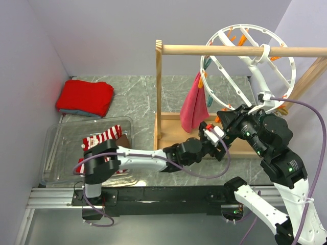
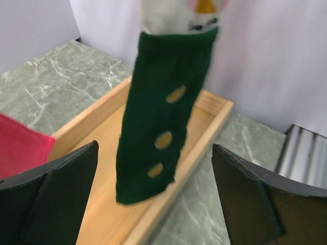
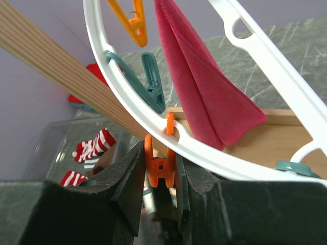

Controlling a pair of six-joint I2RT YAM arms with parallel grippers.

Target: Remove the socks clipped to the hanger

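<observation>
The white ring hanger (image 1: 249, 61) hangs by its hook from the wooden rail (image 1: 225, 50). In the left wrist view a dark green sock (image 2: 163, 102) with orange dots and a white cuff hangs straight down above the wooden base. My left gripper (image 2: 154, 148) is open, with the sock's lower end between its fingers and touching neither. My right gripper (image 3: 160, 173) is shut on an orange clip (image 3: 160, 166) under the hanger's rim (image 3: 214, 153). Red-and-white striped socks (image 1: 104, 137) lie in the clear bin. In the top view my grippers (image 1: 212, 135) meet below the ring.
A pink cloth (image 1: 194, 107) hangs from the ring beside my grippers. A teal clip (image 3: 145, 84) and another orange clip (image 3: 132, 23) hang from the rim. The wooden frame's base tray (image 2: 107, 204) lies underneath. A clear bin (image 1: 56, 153) stands front left, a folded red cloth (image 1: 85, 98) behind it.
</observation>
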